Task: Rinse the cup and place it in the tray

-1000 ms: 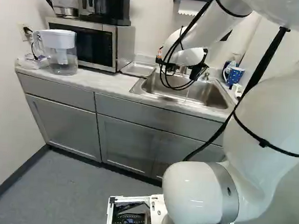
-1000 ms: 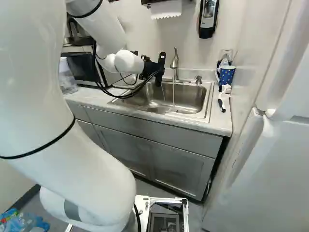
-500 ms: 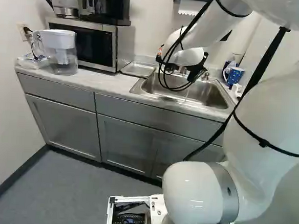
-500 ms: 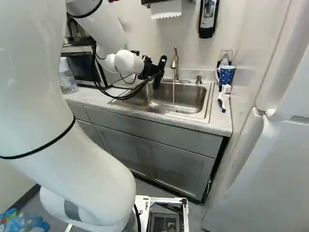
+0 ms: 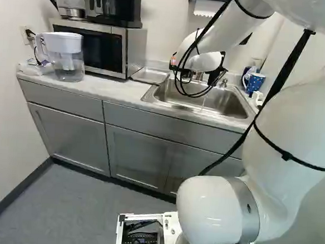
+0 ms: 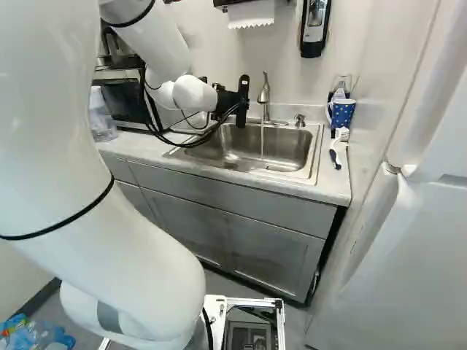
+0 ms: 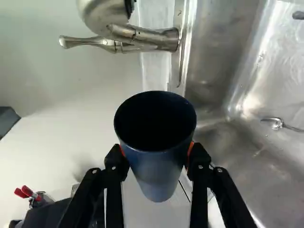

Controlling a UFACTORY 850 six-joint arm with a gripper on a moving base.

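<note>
In the right base view, your arm (image 6: 157, 47) slopes down from the top left, its wrist (image 6: 193, 93) nearly level, and your gripper (image 6: 237, 102) hangs right above the back of the sink (image 6: 252, 149), near the faucet (image 6: 264, 91), where water (image 6: 263, 138) is running! A polka-dot mug (image 6: 341, 111) stands by the worktop's back right corner.

Over to the left base view: your arm reaches down over the sink, cables (image 5: 182, 79) looping beneath it, and the tray (image 5: 150, 75) sits on the worktop beside the sink's left edge.

And the wrist view has the grip: your gripper (image 7: 156, 159) has the dark blue cup (image 7: 159, 175) between its orange pads (image 7: 190, 153), fingers parted by its width, the cup's open mouth facing the camera.
</note>
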